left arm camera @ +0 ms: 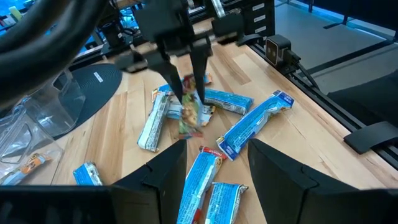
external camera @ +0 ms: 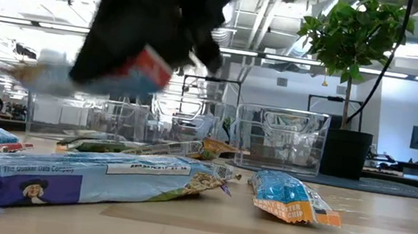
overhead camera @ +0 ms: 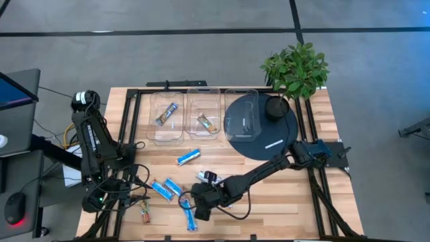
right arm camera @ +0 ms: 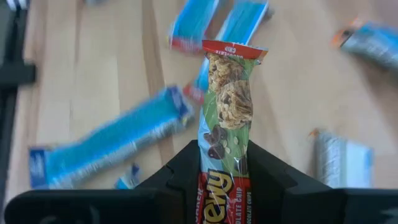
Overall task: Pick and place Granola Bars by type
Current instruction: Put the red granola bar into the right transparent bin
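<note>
My right gripper [overhead camera: 195,207] reaches over the near middle of the table, shut on a green-and-red granola bar [right arm camera: 225,106] that is off the wood. Below and around it lie several blue bars [left arm camera: 255,121] [overhead camera: 189,156] [overhead camera: 161,189] flat on the table, and an orange-red one [overhead camera: 145,212] near the front edge. One bar [overhead camera: 166,113] lies in the left clear bin, another [overhead camera: 207,123] in the middle bin. My left gripper [left arm camera: 217,149] waits open at the table's near left, nothing between its fingers. My right gripper pinches the green bar between its two fingers [right arm camera: 177,180] at the wrapper's red printed end [right arm camera: 224,183]. The fingers slant down from the table's right, and the bar runs on along them. It hangs below the fingertips [left arm camera: 191,112], clear of the table and the blue bars.
Three clear bins [overhead camera: 166,131] [overhead camera: 203,101] [overhead camera: 242,101] stand in a row at the far side, the right one on a black round mat [overhead camera: 269,144]. A potted plant [overhead camera: 295,67] stands at the far right. A small dark object [overhead camera: 207,177] lies by the right arm.
</note>
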